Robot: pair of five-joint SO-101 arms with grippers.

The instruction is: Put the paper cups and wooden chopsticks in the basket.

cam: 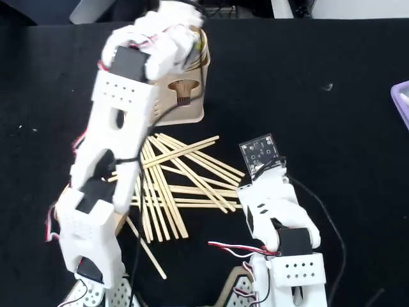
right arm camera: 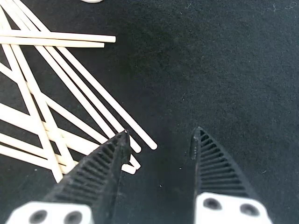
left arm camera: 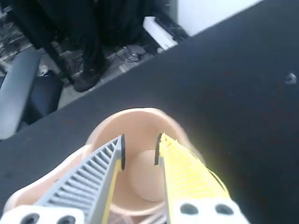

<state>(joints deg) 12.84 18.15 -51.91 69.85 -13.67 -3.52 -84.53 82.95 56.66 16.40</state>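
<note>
Left arm stretched far across the black table [cam: 332,128], its wrist over the plastic basket [cam: 192,105] at the far edge. The arm hides the basket's inside from above, so I cannot confirm what lies in it. From the left wrist, the left gripper [left arm camera: 139,149] points down into the mouth of a paper cup [left arm camera: 135,122] that stands upright, round bottom visible below the fingers. Jaws are parted a little, with nothing between the tips and neither tip clearly touching the cup wall. The wooden chopsticks [cam: 169,185] lie loose on the table in a crossed heap between the two arms, just in front of the basket, none of them held. Right arm is low at the near side, beside the heap. The right gripper [right arm camera: 161,137] is spread wide and empty, pointing at bare cloth. One fingertip sits right at the ends of a few chopsticks [right arm camera: 70,84]; the other is over bare table. A purple-rimmed object [cam: 401,102] sits at the table's right edge, well apart from everything else.
</note>
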